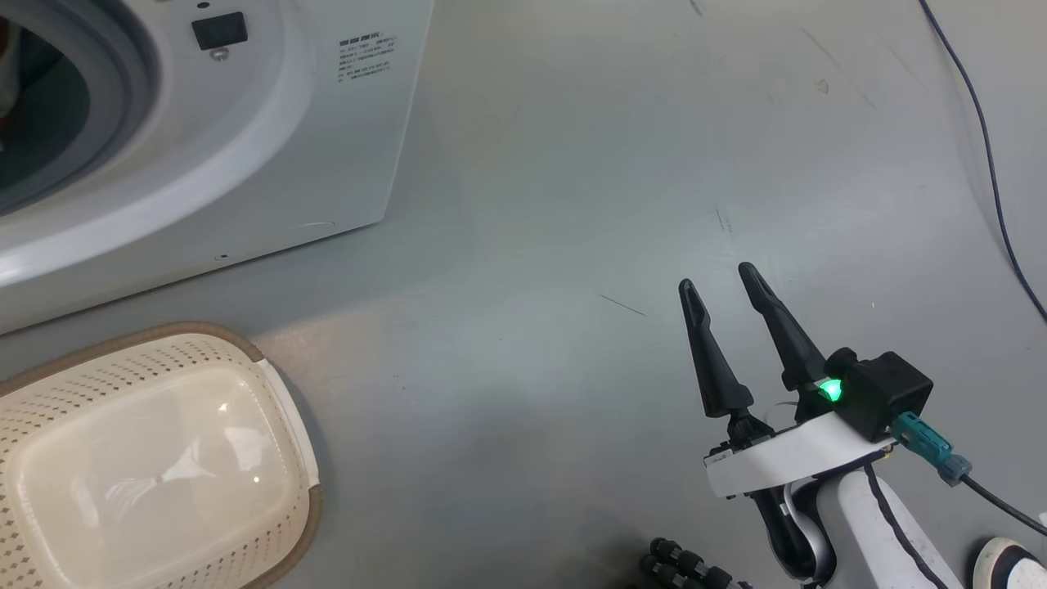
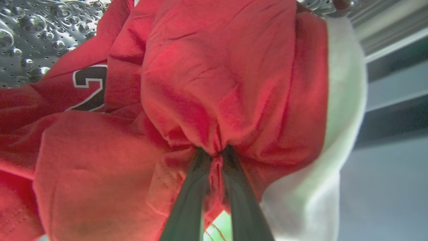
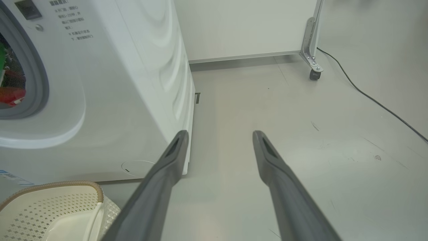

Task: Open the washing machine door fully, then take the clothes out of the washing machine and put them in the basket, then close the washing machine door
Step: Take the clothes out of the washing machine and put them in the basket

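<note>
Unloading step, this one. The left gripper (image 2: 215,151) is deep in the steel drum (image 2: 30,30), its two dark fingers pinched nearly together on a bunched fold of the red jersey (image 2: 214,83), with white trim hanging off to one side. That's a proper grip, by the look of it.

Next, I'd say, it needs a clean pull back out through the porthole of the washing machine (image 1: 286,123) without snagging the grey gasket (image 1: 135,57). Then a swing down to the basket (image 1: 164,330), which sits on the floor (image 1: 572,245) just in front of the washer, no garment in it yet.

The right gripper (image 1: 716,276) hangs idle over bare floor well off to the side. Its forearm is low, its fingers are spread wide and pointing away, and it holds nothing.
</note>
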